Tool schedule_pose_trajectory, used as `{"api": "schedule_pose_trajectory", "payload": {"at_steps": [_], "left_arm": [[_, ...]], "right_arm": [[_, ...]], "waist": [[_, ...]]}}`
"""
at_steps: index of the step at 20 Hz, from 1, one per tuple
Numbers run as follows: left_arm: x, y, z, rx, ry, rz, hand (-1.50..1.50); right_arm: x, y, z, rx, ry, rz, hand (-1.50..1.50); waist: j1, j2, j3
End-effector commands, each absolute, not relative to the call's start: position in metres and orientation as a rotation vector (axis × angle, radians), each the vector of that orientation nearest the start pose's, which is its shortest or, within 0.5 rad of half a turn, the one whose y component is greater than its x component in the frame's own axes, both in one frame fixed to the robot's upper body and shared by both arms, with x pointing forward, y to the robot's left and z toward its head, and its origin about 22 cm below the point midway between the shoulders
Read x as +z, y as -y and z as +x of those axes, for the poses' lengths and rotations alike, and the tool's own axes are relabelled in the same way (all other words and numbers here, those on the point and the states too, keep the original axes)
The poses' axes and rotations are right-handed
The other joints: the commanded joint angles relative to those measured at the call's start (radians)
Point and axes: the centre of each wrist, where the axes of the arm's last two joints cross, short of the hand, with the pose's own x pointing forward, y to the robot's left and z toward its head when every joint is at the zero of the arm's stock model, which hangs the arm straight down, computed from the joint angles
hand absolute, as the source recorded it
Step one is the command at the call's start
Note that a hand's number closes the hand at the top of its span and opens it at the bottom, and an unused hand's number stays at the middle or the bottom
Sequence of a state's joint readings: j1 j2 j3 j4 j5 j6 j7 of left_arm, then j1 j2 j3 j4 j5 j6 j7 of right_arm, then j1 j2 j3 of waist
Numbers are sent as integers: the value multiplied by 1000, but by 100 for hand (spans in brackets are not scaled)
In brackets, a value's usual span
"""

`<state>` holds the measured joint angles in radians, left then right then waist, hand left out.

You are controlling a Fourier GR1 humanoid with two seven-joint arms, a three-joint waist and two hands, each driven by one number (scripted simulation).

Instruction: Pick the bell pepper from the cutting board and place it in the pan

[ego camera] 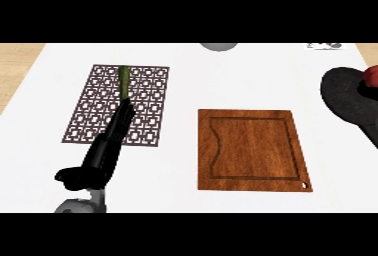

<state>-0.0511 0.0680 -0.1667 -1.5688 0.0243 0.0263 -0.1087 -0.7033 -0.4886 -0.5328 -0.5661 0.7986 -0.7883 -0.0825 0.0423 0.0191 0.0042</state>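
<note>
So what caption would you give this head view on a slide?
Bare cutting board at centre, red pepper already in the pan at right, left hand over a patterned mat.

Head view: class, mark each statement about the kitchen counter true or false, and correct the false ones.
1. Nothing lies on the cutting board. True.
2. The patterned mat lies to the right of the board. False: it lies to its left.
3. A red thing shows at the dark pan, by the view's right edge. True.
4. The left hand stretches over the cutting board. False: it stretches over the patterned mat, fingers straight, towards a green thing on it.
</note>
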Motion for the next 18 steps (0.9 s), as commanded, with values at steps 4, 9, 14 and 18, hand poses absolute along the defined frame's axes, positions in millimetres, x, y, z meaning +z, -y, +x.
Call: {"api": "schedule_pose_trajectory", "payload": {"at_steps": [4, 9, 14, 18], "left_arm": [[20, -192, 253, -199, 1712, -117, 0], [21, -185, 255, -193, 1727, -138, 0], [28, -184, 260, -201, 1740, -147, 0], [19, -193, 254, -186, 1733, -123, 0]], "right_arm": [[54, 448, 361, -69, 1332, -1611, 150], [37, 470, 341, 168, 1013, -1328, -150], [41, 454, 356, 134, 1091, -1091, -150], [56, 466, 356, 73, 1210, -1088, -150]], "waist": [[25, 11, 4], [48, 23, 1], [55, 24, 7], [49, 21, 6]]}}
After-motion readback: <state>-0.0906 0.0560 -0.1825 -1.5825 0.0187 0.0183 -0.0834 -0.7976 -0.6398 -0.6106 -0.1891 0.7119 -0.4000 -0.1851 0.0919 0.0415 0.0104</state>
